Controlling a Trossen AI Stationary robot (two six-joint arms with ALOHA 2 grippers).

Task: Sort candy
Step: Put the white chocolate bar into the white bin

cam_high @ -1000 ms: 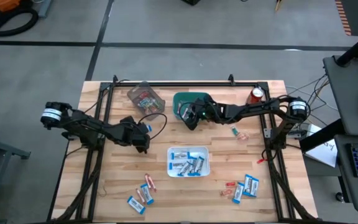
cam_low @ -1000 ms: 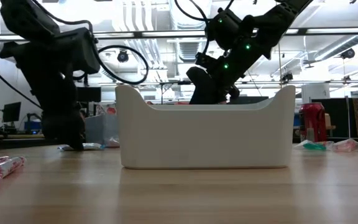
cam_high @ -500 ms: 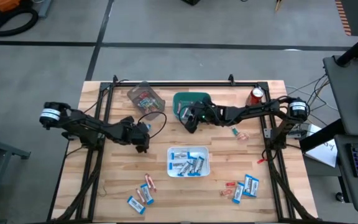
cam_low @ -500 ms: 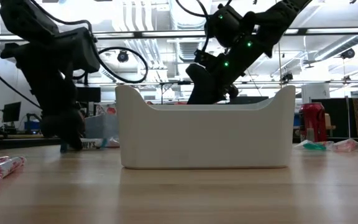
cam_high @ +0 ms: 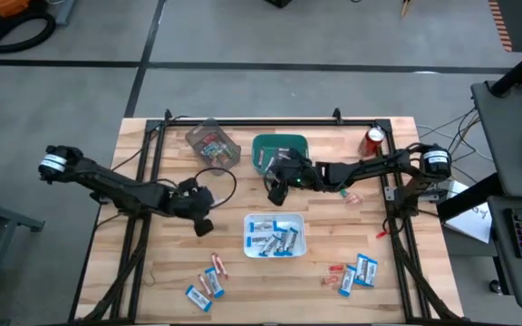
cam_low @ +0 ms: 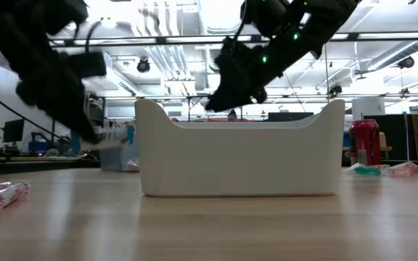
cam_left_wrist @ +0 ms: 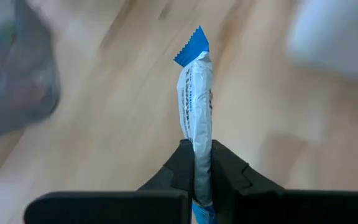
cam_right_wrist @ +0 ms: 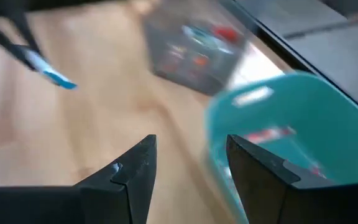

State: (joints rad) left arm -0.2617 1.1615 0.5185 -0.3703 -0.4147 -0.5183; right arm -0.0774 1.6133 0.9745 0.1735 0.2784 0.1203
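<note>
left gripper (cam_left_wrist: 194,163): you've got its jaws clamped on a blue-and-white packet (cam_left_wrist: 196,106), which stands up from between the fingers, blue crimped end on top. in the high view the gripper (cam_high: 202,225) sits over bare wood, left of the white bin.
right gripper (cam_right_wrist: 188,163): your jaws are apart with nothing between them. the gripper (cam_high: 275,190) hangs near the edge of the green bin (cam_high: 280,145), between it and the white bin.
white bin (cam_high: 275,234): centre of the table, blue-and-white packets lying inside.
green bin, inside: the right wrist view shows a pinkish-white stick on its floor.
clear box (cam_high: 212,142): left of the green bin, red and blue wrappers inside, too blurred to tell which.
loose candy, front left (cam_high: 207,284): pinkish sticks and two blue-and-white packets lying close together on the wood.
loose candy, front right (cam_high: 356,272): blue-and-white packets beside red-orange pieces.
loose candy, right of centre (cam_high: 347,192): a couple of small pieces near the right arm.
soda can (cam_high: 374,139): upright at the back right.
</note>
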